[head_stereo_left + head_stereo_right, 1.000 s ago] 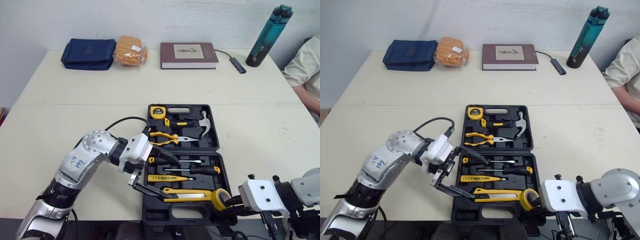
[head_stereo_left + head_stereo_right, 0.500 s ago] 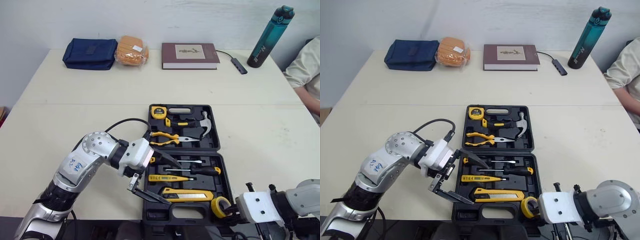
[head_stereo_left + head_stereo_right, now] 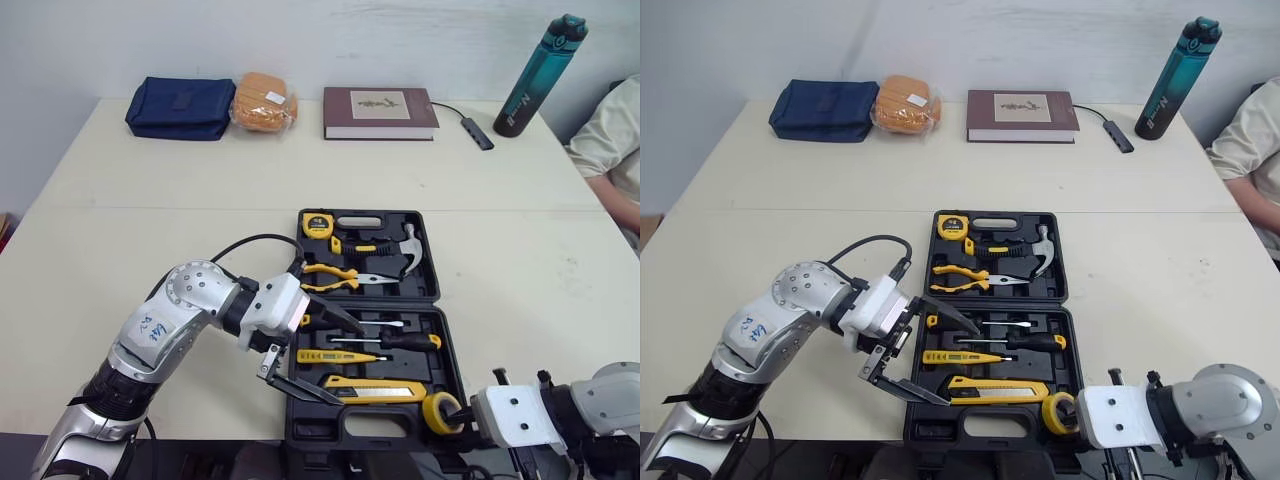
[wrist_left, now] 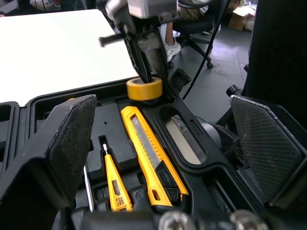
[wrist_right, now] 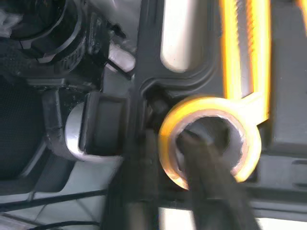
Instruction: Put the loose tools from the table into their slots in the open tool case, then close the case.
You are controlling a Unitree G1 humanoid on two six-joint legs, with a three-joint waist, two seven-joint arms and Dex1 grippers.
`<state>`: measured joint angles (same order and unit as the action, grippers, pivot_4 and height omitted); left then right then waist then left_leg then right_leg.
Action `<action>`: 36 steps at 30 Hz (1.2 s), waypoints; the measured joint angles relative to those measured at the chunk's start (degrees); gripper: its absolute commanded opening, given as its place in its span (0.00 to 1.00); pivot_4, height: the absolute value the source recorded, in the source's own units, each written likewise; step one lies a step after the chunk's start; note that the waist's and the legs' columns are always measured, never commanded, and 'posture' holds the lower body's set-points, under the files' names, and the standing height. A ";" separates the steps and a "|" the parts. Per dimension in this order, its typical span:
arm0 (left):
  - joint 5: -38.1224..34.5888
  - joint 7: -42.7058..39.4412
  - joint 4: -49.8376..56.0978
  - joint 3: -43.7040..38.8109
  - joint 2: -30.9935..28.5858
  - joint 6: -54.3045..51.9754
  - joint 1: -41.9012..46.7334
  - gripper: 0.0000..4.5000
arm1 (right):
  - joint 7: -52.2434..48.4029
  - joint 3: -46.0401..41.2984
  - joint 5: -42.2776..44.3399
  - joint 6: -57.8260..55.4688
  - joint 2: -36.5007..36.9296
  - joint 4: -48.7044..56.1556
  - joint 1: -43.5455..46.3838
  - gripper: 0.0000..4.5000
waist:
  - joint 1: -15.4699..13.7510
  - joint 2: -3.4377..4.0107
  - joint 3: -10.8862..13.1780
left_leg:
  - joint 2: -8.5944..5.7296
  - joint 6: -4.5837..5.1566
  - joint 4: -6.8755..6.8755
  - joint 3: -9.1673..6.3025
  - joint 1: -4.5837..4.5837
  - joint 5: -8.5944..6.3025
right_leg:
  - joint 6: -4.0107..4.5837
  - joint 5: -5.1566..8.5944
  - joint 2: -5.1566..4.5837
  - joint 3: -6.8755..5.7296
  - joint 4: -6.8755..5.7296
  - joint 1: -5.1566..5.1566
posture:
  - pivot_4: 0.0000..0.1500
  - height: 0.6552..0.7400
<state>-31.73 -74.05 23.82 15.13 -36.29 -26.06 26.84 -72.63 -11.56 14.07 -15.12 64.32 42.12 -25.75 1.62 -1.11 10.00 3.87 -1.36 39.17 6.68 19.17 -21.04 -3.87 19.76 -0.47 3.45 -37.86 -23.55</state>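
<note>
Pinched the tape roll (image 3: 441,411) in the right gripper (image 3: 453,412) at the tool case's (image 3: 310,428) near right corner. Hung the left gripper (image 3: 352,363) wide open. Found other tools (image 3: 375,388) slotted; roll and closing yet to do.

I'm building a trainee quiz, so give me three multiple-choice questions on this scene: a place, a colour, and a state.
1. Where on the table does the water bottle stand?
A) far right corner
B) near left corner
C) the middle

2. What colour is the tape roll?
A) red
B) yellow
C) green

3. The left gripper is:
A) shut on a tool
B) shut on nothing
C) open

Answers: A, it stands upright at the far right edge. B, its band is plainly yellow. C, its two fingers are spread wide apart.
</note>
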 measured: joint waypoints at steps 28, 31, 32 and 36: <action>0.06 -0.68 -0.07 0.04 0.24 -0.29 1.68 1.00 | -0.80 2.51 7.29 9.98 -12.60 -10.86 -0.13 0.01 | -0.01 -0.09 -0.01 | -0.01 0.01 0.02 0.01 -0.03 0.00 | -0.01 0.00 0.01 0.01 -0.04 0.03 | 1.00 1.00; 0.06 -0.77 -0.08 0.04 0.10 -0.26 1.68 1.00 | -0.80 3.46 6.97 11.44 -12.60 -12.10 0.05 0.01 | 0.01 -0.10 -0.01 | 0.00 0.01 0.02 0.00 -0.04 0.00 | -0.01 0.00 0.01 0.01 -0.04 0.03 | 1.00 1.00; 0.06 -0.86 -0.11 0.04 0.02 -0.20 1.67 1.00 | -0.89 4.11 6.84 12.37 -12.60 -13.03 0.21 0.01 | 0.01 -0.10 -0.02 | 0.00 0.01 0.02 0.01 -0.06 0.00 | 0.00 0.00 0.00 0.01 -0.04 0.04 | 1.00 1.00; 0.07 -1.12 -0.21 0.03 -0.21 0.02 1.64 1.00 | -0.90 5.71 6.56 16.51 -12.63 -16.21 0.70 0.01 | 0.01 -0.31 -0.15 | 0.01 0.01 0.02 0.00 -0.13 0.00 | 0.00 0.00 0.02 0.00 -0.03 0.11 | 1.00 1.00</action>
<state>-31.66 -75.18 23.61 15.17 -36.49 -26.04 28.48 -73.52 -5.84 20.63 1.39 51.69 25.91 -25.05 1.63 -1.42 9.85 3.88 -1.36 39.19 6.69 19.04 -21.04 -3.87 19.75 -0.45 3.45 -37.89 -23.44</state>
